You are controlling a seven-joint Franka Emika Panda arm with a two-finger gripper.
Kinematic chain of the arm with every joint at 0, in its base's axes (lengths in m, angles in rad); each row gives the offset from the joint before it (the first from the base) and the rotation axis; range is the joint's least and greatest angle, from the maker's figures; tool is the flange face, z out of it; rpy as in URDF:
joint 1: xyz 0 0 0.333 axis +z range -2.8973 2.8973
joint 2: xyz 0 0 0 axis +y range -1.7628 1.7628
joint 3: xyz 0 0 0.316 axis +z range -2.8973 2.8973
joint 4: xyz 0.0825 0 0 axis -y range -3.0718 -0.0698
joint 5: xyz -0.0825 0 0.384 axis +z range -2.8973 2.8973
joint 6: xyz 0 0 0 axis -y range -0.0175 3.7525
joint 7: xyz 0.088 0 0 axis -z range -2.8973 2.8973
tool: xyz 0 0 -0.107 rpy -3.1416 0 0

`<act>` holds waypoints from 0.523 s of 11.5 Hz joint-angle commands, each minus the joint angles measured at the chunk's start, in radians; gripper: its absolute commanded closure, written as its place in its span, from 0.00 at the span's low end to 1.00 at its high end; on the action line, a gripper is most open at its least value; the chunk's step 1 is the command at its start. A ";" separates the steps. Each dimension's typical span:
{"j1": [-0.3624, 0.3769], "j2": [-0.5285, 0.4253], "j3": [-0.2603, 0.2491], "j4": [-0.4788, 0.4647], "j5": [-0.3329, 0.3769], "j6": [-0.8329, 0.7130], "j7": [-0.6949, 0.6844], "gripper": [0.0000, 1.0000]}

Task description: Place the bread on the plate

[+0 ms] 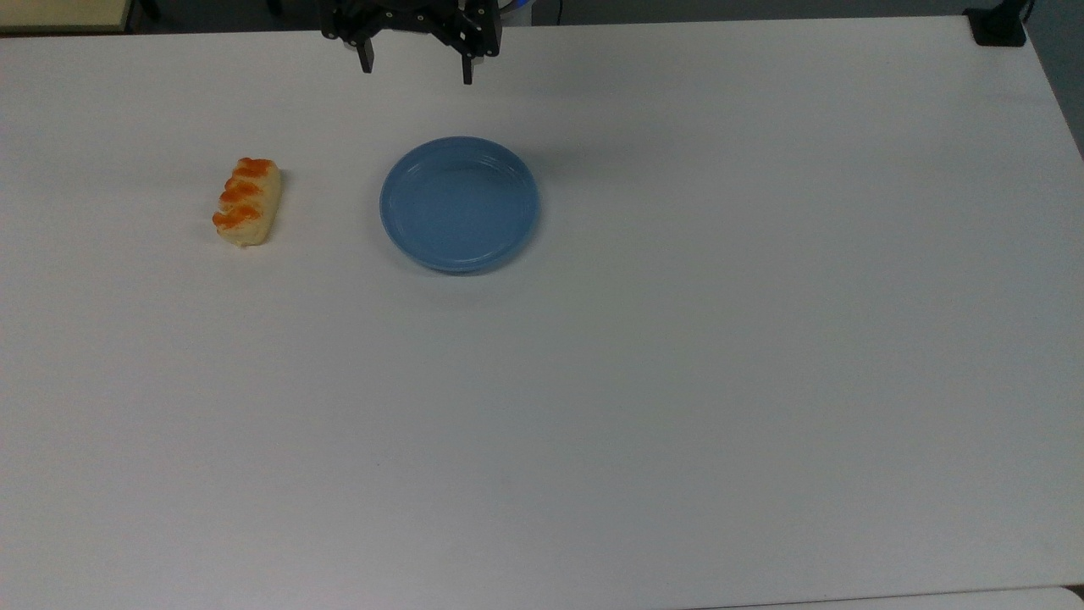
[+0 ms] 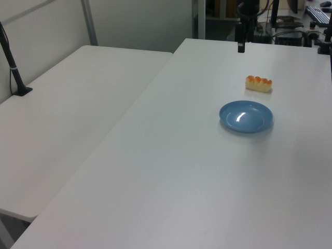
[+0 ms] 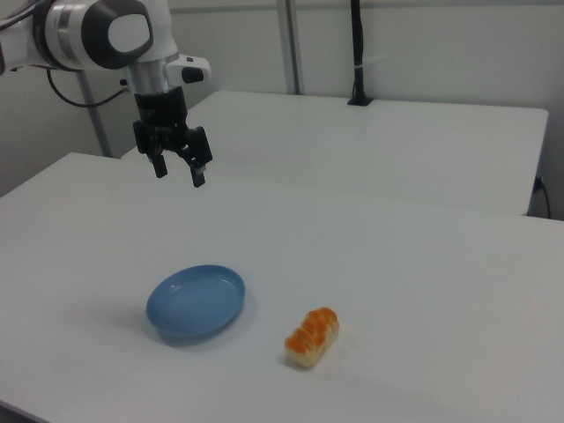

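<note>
The bread (image 1: 246, 201) is a small pale-yellow roll with orange-brown glazed bumps, lying on the white table at the top view's left. It also shows as bread (image 2: 258, 83) and bread (image 3: 312, 337). The round blue plate (image 1: 459, 204) sits bare to the bread's right in the top view, plate (image 2: 246, 115), plate (image 3: 196, 302). My gripper (image 1: 416, 71) hangs open and holds nothing, well above the table behind the plate near the top view's upper edge; gripper (image 3: 179, 172) is high over the table, gripper (image 2: 241, 46) seen edge-on.
The white table (image 1: 677, 381) stretches wide to the top view's right and bottom. A second white table (image 2: 72, 109) adjoins it in the left view. A black clamp post (image 1: 998, 25) stands at the top view's upper right corner.
</note>
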State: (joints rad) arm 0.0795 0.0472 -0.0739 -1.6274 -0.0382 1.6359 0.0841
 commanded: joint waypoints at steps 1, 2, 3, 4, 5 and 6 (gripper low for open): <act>-0.015 -0.006 0.011 0.015 0.006 -0.051 -0.044 0.00; -0.015 -0.006 0.009 0.015 0.006 -0.050 -0.044 0.00; -0.015 -0.006 0.008 0.015 0.007 -0.048 -0.046 0.00; -0.015 -0.004 0.008 0.017 0.008 -0.048 -0.044 0.00; -0.015 -0.004 0.008 0.017 0.008 -0.048 -0.044 0.00; -0.017 -0.004 0.005 0.018 0.008 -0.048 -0.044 0.00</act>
State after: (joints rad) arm 0.0784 0.0472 -0.0735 -1.6271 -0.0382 1.6196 0.0656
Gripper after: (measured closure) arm 0.000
